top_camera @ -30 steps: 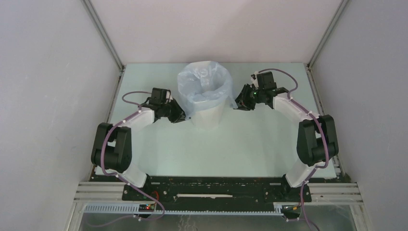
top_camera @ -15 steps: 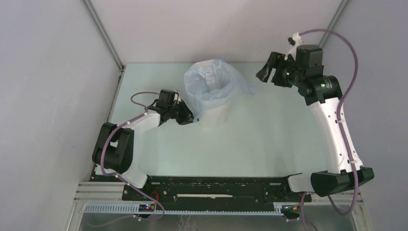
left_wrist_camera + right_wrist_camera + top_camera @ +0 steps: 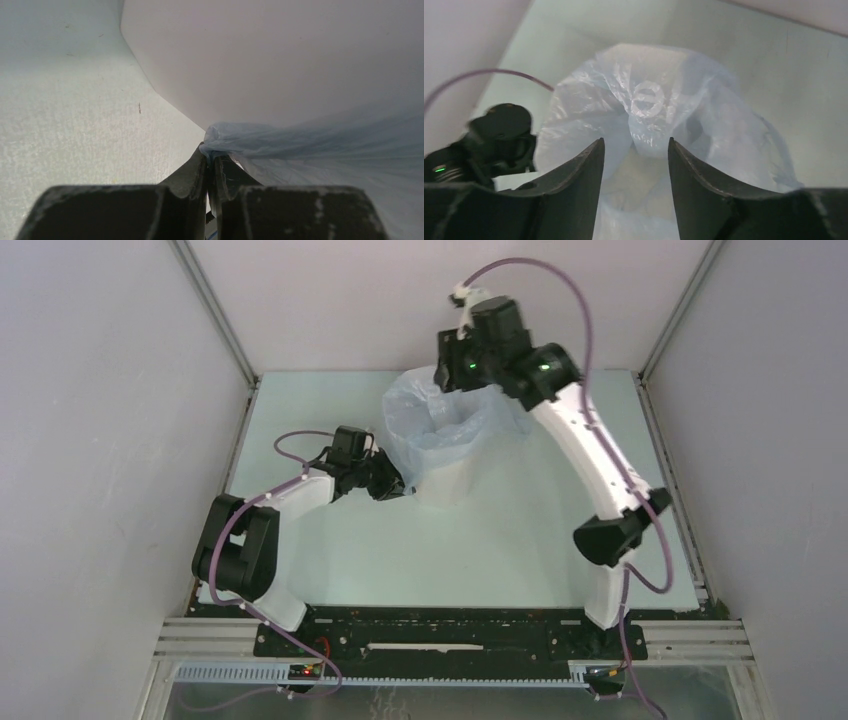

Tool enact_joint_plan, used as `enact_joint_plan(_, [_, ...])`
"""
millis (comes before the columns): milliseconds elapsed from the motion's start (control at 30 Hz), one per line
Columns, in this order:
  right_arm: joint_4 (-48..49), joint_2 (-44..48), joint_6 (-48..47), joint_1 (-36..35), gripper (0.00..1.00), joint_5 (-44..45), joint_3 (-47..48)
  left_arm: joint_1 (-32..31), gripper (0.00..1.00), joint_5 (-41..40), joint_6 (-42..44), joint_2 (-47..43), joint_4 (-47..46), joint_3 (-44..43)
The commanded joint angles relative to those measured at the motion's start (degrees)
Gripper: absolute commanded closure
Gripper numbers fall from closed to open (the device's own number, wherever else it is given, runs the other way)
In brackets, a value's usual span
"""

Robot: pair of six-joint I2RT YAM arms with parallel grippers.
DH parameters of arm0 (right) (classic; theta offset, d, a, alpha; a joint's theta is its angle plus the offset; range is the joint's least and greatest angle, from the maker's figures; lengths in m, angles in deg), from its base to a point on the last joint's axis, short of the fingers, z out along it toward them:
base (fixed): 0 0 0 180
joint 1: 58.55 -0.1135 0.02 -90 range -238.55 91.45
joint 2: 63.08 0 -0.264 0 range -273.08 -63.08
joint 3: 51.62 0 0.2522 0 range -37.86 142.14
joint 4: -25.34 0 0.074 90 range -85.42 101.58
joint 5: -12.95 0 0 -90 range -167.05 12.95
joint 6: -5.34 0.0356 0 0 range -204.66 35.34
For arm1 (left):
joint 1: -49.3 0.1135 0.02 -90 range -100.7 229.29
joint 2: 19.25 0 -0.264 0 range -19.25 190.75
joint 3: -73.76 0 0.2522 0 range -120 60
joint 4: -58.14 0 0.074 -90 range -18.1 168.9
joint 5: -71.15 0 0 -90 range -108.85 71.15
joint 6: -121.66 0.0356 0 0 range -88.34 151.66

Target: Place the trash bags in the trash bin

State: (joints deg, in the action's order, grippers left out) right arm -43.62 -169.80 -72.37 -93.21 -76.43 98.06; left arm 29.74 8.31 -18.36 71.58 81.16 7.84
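Note:
The pale blue-grey trash bag (image 3: 440, 420) is draped over the mouth of the white trash bin (image 3: 447, 483) at the table's back middle. My left gripper (image 3: 397, 487) is low at the bin's left side, shut on a bunched edge of the bag (image 3: 235, 137), with the bin wall (image 3: 250, 60) right behind. My right gripper (image 3: 448, 360) is raised above the bin's far rim, open and empty. In the right wrist view it (image 3: 636, 142) looks down into the open bag (image 3: 649, 107), which has a pale ring-shaped mark.
The pale green table (image 3: 500, 540) is walled by grey panels on the left, back and right. A black rail (image 3: 440, 635) runs along the near edge by the arm bases. The left arm (image 3: 499, 137) shows beside the bag in the right wrist view.
My right arm let go of the bag's right edge, rose and swung left from the right side to above the bin's far rim. The bin and bag shifted slightly right. My left gripper kept its hold.

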Motion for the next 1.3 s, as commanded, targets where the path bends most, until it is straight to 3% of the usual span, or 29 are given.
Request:
enact_joint_plan(0, [-5.69, -6.48, -5.49, -4.53, 0.44, 10.75, 4.26, -0.49, 0.89, -0.4, -0.41, -0.58, -0.39, 0.47])
enact_joint_plan(133, [-4.01, -7.78, -5.9, -6.34, 0.54, 15.16, -1.33, -0.49, 0.89, -0.77, 0.36, -0.72, 0.41, 0.58])
enact_joint_plan(267, [5.01, -8.67, -6.34, -6.74, 0.54, 15.11, -7.17, -0.49, 0.9, -1.01, 1.09, -0.54, 1.29, 0.68])
enact_joint_plan(467, [18.01, -14.09, -1.74, -6.48, 0.54, 14.74, -6.24, -0.49, 0.91, -1.58, 2.46, -1.48, 2.46, 1.54])
enact_joint_plan(633, [28.24, -12.22, 2.5, -6.03, 0.51, 11.72, -10.48, -0.53, 0.91, -2.28, 4.03, -1.76, 2.83, 3.59])
enact_joint_plan(833, [19.83, -8.49, 1.16, -4.75, 0.38, 8.57, -11.64, -0.49, 0.91, -3.17, 5.71, -2.77, 3.83, 3.25])
enact_joint_plan(1033, [13.92, -0.86, -2.86, -3.93, 0.27, 6.11, -21.47, -0.4, 0.9, -2.13, 6.05, -3.01, 4.38, 1.01])
enact_joint_plan(1133, [16.52, 0.83, -4.14, -4.34, 0.28, 6.83, -27.31, -0.4, 0.89, -1.77, 6.6, -3.22, 5.45, -1.18])
enact_joint_plan(1267, [20.66, -2.85, -2.18, -4.45, 0.41, 8.94, -28.69, -0.4, 0.88, -1.16, 7.08, -2.83, 7.04, -3.92])
